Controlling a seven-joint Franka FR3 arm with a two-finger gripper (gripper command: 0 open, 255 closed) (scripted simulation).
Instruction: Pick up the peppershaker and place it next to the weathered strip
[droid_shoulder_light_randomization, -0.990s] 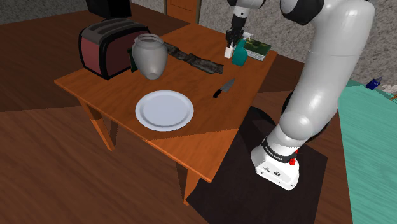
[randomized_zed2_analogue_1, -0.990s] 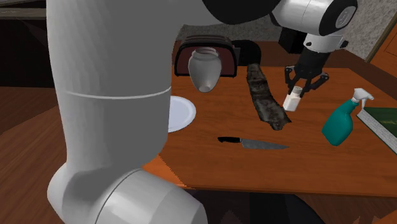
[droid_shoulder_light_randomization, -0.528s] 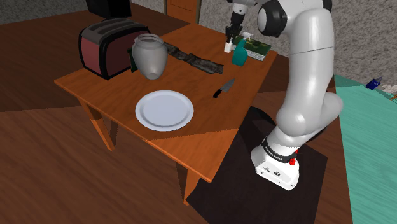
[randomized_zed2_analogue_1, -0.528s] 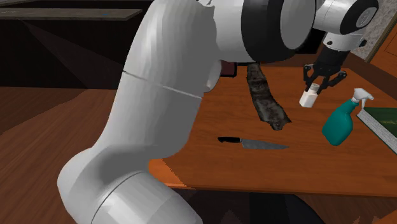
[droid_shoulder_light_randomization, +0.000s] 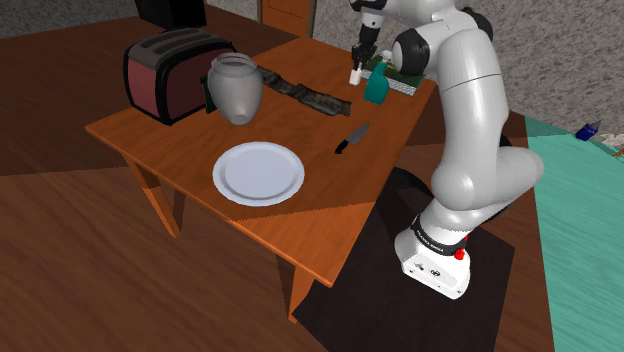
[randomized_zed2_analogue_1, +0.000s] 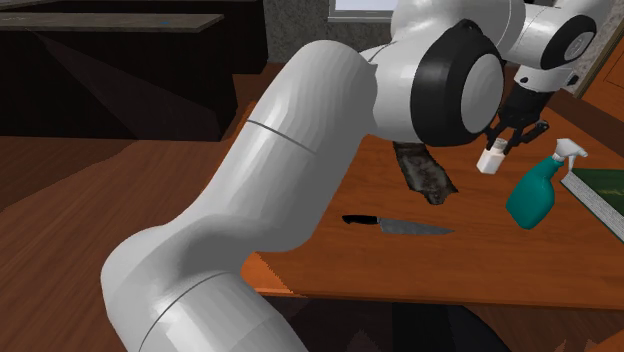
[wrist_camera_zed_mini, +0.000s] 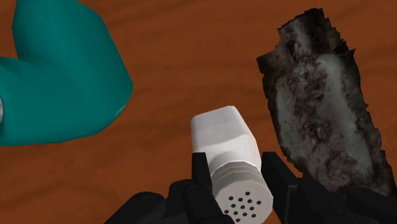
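**Q:** Item one, the gripper (randomized_zed2_analogue_1: 497, 148): state?

**A:** Closed upon the peppershaker (randomized_zed2_analogue_1: 489, 160). The white body is clasped between both black fingers (wrist_camera_zed_mini: 201, 170), with the perforated cap toward the hand. It is held at the upper right of the second exterior view and is judged clear of the table (randomized_zed2_analogue_1: 470, 265).

**Q:** Item two, the weathered strip (randomized_zed2_analogue_1: 427, 177): bearing?

**A:** Its ragged near end is recorded just left of and slightly below the shaker in that view. Its long axis runs up and leftward behind the arm. A teal spray bottle (randomized_zed2_analogue_1: 535, 192) is listed on the opposite side, to the right.

**Q:** Requirement noted?

**A:** A short descent onto bare wood between strip and bottle is judged sufficient, with the shaker kept beside the strip and not upon it.
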